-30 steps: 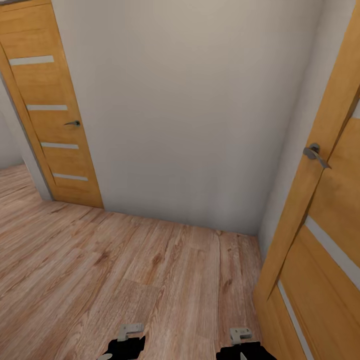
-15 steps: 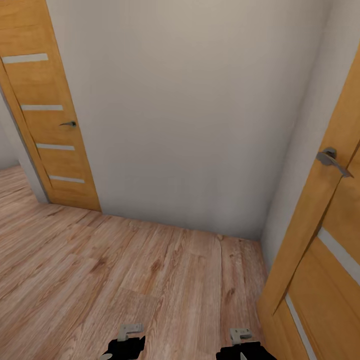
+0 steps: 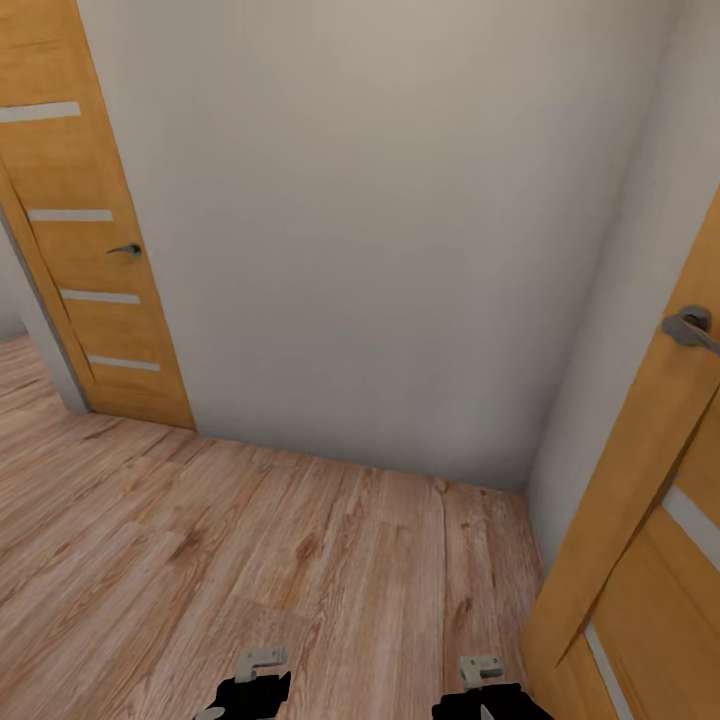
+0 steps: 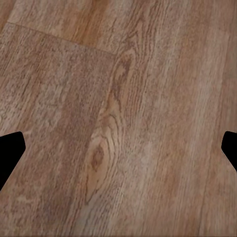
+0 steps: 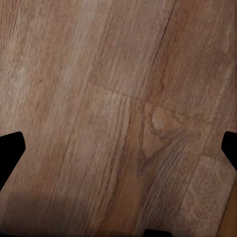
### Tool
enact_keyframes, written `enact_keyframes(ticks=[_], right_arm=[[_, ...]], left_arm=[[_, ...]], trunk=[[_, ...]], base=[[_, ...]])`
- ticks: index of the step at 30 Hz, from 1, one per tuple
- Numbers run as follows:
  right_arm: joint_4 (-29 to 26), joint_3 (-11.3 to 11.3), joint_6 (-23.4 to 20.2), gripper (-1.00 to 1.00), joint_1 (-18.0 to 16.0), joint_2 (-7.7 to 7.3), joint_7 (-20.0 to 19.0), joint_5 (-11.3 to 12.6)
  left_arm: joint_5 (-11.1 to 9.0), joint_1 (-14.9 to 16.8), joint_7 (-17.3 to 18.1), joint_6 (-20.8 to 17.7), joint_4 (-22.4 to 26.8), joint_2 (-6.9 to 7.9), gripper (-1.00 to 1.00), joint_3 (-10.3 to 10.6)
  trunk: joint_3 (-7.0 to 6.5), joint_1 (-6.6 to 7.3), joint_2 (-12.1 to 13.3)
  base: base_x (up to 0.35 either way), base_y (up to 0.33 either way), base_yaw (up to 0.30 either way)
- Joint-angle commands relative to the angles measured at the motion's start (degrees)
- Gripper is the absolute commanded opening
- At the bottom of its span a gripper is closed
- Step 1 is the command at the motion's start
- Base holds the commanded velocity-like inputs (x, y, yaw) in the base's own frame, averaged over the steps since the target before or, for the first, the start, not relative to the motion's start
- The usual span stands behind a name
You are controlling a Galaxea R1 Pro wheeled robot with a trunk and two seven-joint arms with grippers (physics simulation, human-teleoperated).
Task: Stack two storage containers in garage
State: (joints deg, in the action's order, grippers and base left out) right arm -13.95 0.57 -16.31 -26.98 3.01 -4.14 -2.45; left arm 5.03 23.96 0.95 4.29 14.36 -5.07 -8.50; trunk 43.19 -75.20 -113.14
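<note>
Storage containers are out of frame; light wood plank floor (image 3: 300,540) meets a plain pale wall (image 3: 380,220) between two orange wooden doors (image 3: 80,250) (image 3: 650,520). Left gripper (image 4: 118,153) and right gripper (image 5: 118,153) fingers (image 4: 10,148) spread wide, empty, above planks.

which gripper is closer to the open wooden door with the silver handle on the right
Right. The right gripper sits low in the head view, just beside that door's bottom edge. The left gripper is further off across the wood floor, with the right gripper between it and the door.
</note>
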Motion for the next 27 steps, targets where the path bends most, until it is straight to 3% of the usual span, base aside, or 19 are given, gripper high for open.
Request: enact_keyframes(ticks=[1, 13, 27], right_arm=[[-0.12, 0.05, -0.36, 1.0, 0.0, 0.0, -0.17, -0.27], [-0.11, 0.05, -0.35, 1.0, 0.0, 0.0, -0.17, -0.27], [-0.11, 0.05, -0.33, 1.0, 0.01, -0.03, -0.17, -0.28]], left_arm=[[0.54, 0.04, 0.1, 0.19, -0.03, -0.05, 1.0, -0.47], [0.49, 0.04, 0.1, 0.19, -0.03, -0.05, 1.0, -0.47], [0.54, 0.04, 0.1, 0.19, -0.03, -0.07, 1.0, -0.47]], trunk=[[0.05, 0.0, -0.02], [0.05, 0.0, -0.02], [0.05, 0.0, -0.02]], base=[[0.042, -0.017, 0.0], [0.016, -0.004, 0.0], [0.139, 0.0, 0.0]])
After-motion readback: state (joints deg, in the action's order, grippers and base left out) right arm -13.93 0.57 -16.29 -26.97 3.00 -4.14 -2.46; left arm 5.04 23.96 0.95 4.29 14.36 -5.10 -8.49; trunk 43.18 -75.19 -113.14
